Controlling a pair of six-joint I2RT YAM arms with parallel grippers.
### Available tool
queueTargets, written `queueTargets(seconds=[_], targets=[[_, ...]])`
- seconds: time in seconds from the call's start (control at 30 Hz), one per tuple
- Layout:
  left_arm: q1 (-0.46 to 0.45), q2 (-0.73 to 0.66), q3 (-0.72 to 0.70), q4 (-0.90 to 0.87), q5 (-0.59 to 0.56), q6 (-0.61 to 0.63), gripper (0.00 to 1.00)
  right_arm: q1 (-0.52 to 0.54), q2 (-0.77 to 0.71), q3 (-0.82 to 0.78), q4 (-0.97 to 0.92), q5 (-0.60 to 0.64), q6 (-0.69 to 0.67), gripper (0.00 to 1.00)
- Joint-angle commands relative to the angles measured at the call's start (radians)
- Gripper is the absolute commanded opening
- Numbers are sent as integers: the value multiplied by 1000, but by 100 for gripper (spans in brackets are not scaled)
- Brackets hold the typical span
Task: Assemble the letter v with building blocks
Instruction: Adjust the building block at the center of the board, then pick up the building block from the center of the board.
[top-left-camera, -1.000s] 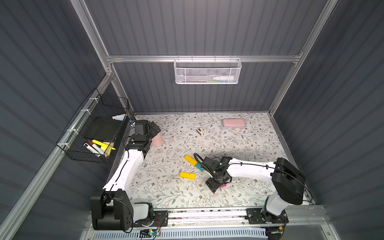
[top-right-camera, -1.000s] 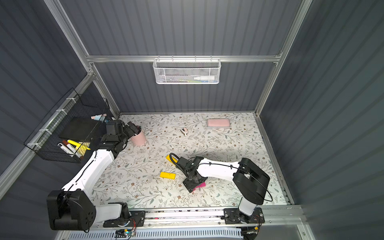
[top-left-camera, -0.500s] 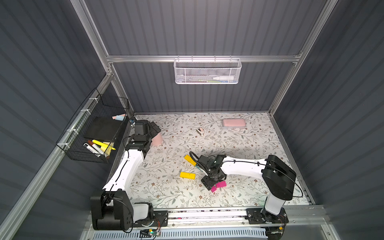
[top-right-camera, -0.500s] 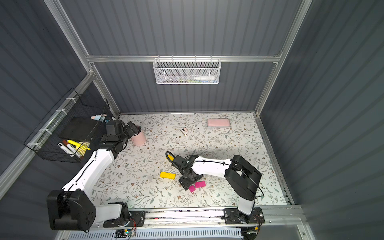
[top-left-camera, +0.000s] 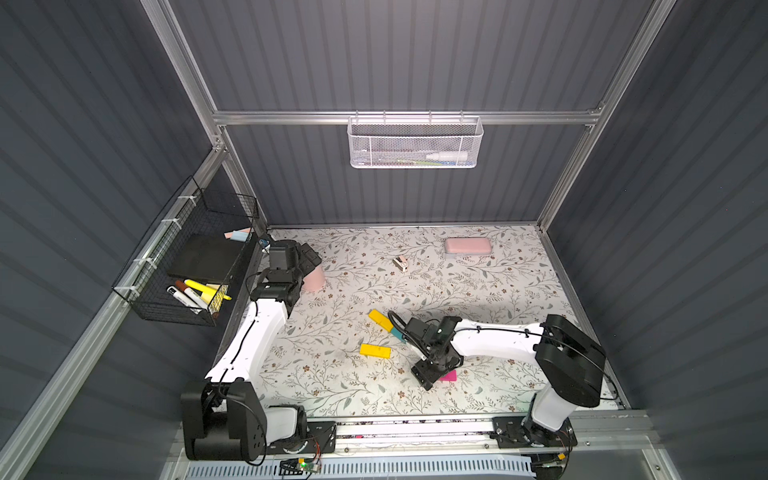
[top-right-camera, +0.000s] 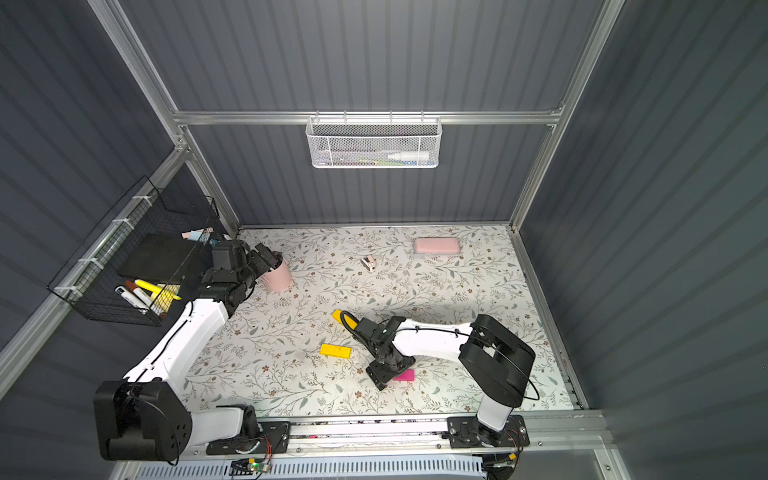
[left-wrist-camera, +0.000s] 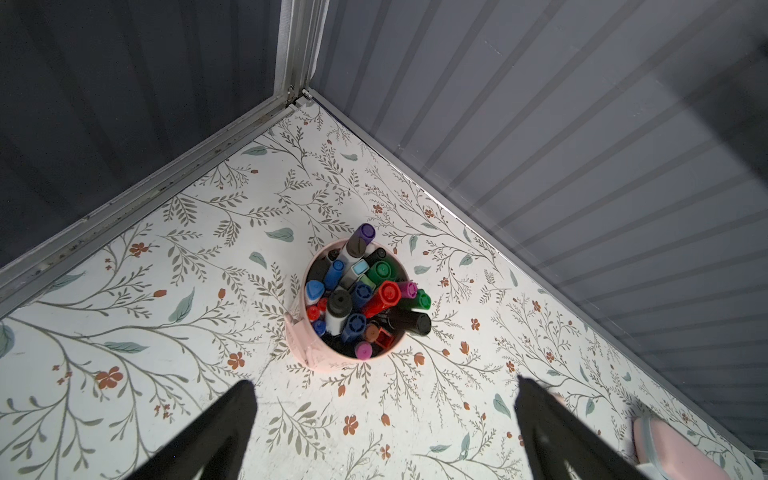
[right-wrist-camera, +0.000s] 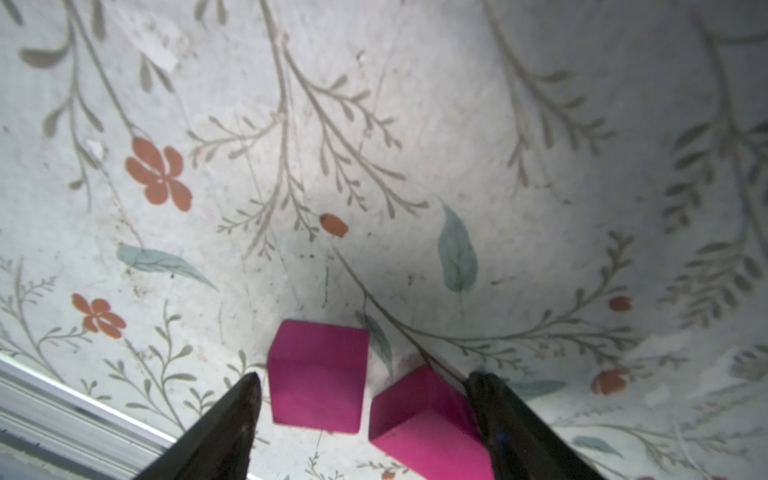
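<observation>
We see a floral bench (top-left-camera: 498, 299) in a grey booth, with two white robot arms.

Five building blocks lie on it: two yellow, one teal and two magenta. One yellow block (top-left-camera: 379, 319) lies slanted at mid-bench. The teal block (top-left-camera: 396, 333) sits at its nearer end, partly behind a black cable. The second yellow block (top-left-camera: 375, 351) lies apart, closer to the front. No letter v is formed yet.

In the right wrist view, the short magenta block (right-wrist-camera: 318, 378) and the long magenta block (right-wrist-camera: 424, 424) lie side by side with a narrow gap. Both sit between the spread fingers of the right hand (right-wrist-camera: 363, 384). It is open and grips nothing. One finger crosses the long block's edge, and we cannot tell whether it touches.

The left hand (left-wrist-camera: 384, 382) is wide open and empty above the far left corner. It hangs over one pink cup (left-wrist-camera: 305, 353), which is too crowded with marker pens to count.

Also here are one pink case (top-left-camera: 467, 246), one small white item (top-left-camera: 400, 263), one white mesh basket (top-left-camera: 415, 141) on the back wall and one black wire basket (top-left-camera: 166, 309) holding pens. Any print is too small to read.

Half a second ago the right hand sat nearer the left arm, with more magenta showing. Now it covers all but a strip. The yellow blocks and the left arm have not moved.
</observation>
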Motion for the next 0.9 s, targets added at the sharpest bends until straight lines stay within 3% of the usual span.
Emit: queueTargets(seconds=[0.0, 0.63, 0.87], targets=[[5, 1, -10, 3, 1, 8, 100, 17, -29, -11, -41, 1, 16, 82], [5, -3, -11, 2, -1, 8, 99, 86, 68, 97, -41, 133, 64, 80], [5, -3, -10, 2, 0, 8, 99, 114, 96, 111, -32, 170, 88, 73]])
